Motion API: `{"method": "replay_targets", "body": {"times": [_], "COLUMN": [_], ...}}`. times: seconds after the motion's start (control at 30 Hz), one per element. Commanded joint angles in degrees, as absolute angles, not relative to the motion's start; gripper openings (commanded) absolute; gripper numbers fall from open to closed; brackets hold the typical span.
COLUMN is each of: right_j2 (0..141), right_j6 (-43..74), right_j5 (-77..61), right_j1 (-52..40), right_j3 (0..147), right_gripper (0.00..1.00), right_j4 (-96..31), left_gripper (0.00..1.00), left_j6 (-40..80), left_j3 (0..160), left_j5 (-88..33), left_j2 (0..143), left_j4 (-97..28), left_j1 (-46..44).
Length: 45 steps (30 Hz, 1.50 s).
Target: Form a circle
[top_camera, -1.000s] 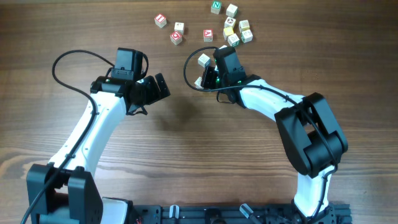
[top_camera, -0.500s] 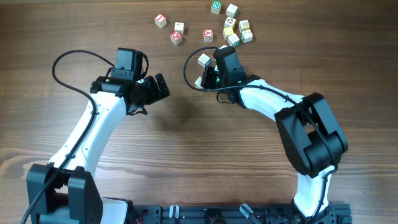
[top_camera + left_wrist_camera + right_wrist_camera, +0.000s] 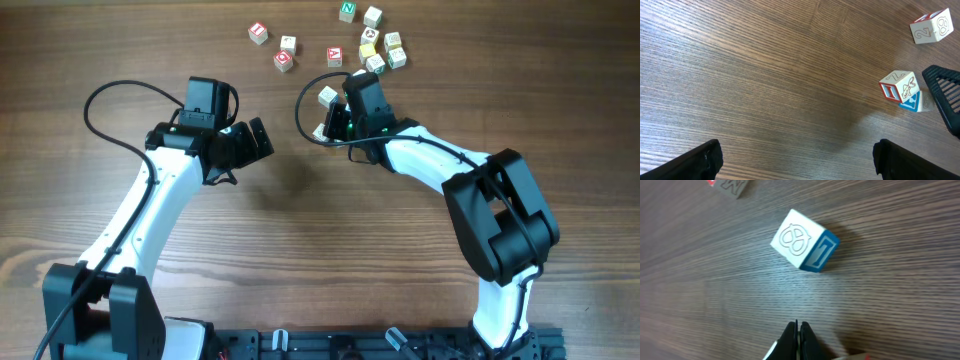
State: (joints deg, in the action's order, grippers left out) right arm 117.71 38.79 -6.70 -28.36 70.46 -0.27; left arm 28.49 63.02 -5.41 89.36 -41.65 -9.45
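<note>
The left gripper (image 3: 797, 159) is wide open; the right gripper (image 3: 799, 332) is closed, a blue-sided cube (image 3: 803, 246) at its 12 o'clock.

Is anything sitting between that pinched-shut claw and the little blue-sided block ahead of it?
Nothing. The right wrist view shows only bare wooden table between the right claw and the blue-sided block.

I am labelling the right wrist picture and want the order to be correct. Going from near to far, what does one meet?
The shut right end effector → the white cube with a blue side → a second cube, partly cut off by the top edge.
</note>
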Motion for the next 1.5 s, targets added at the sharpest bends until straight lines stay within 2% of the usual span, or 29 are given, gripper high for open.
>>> {"method": "replay_targets", "body": {"times": [0.0,0.17,0.37,0.5,0.53,0.57,0.6,0.63,0.67,0.7,0.77,0.97,1.17,1.23,1.33,1.47], "right_j2": [116.6,114.3,106.6,105.3,105.5,105.5,105.5,105.6,105.7,105.9,107.4,117.7,136.7,139.4,140.3,141.2], "right_j6": [37.5,37.2,29.5,24.1,22.4,21.2,20.3,19.5,19.5,19.4,17.8,17.7,10.8,9.0,7.6,5.4], "right_j5": [-3.1,-0.7,4.3,1.4,1.0,0.4,-1.6,-3.1,-3.2,-3.2,-3.1,-0.1,0.0,0.5,1.8,2.2], "right_j1": [-28.3,-28.2,-26.5,-22.0,-20.1,-18.4,-16.7,-15.8,-15.6,-15.7,-16.8,-17.3,-17.8,-17.8,-17.8,-17.8], "right_j3": [71.8,71.8,71.8,75.0,76.6,77.5,78.3,78.7,78.7,78.7,78.7,84.0,110.3,115.5,116.8,116.8], "right_gripper": [0.05,0.04,0.05,0.06,0.11,0.3,0.57,0.76,0.86,0.92,0.99,0.99,0.97,0.92,0.79,0.72], "right_j4": [-1.6,-1.8,-2.4,-11.7,-14.5,-15.9,-16.2,-15.9,-15.2,-14.8,-12.6,-5.4,-16.8,-18.9,-18.0,-17.0], "left_gripper": [1.0,1.0,1.0,1.0,1.0,1.0,1.0,1.0,1.0,1.0,1.0,1.0,1.0,1.0,1.0,1.0], "left_j6": [27.4,27.4,27.4,27.4,27.4,27.4,27.4,27.4,27.4,27.4,27.4,27.4,27.4,27.4,27.4,27.4], "left_j3": [62.9,62.9,62.9,62.9,62.9,62.9,62.9,62.9,62.9,62.9,62.9,62.9,62.9,62.9,62.9,62.9], "left_j5": [-4.9,-4.9,-4.9,-4.9,-4.9,-4.9,-4.9,-4.9,-4.9,-4.9,-4.9,-4.9,-4.9,-4.9,-4.9,-4.9], "left_j2": [89.3,89.3,89.3,89.3,89.3,89.3,89.3,89.3,89.3,89.3,89.3,89.3,89.3,89.3,89.3,89.3], "left_j4": [-41.7,-41.7,-41.7,-41.7,-41.7,-41.7,-41.7,-41.7,-41.7,-41.7,-41.7,-41.7,-41.7,-41.7,-41.7,-41.7], "left_j1": [-9.1,-9.1,-9.1,-9.1,-9.1,-9.1,-9.1,-9.1,-9.1,-9.1,-9.1,-9.1,-9.1,-9.1,-9.1,-9.1]}}
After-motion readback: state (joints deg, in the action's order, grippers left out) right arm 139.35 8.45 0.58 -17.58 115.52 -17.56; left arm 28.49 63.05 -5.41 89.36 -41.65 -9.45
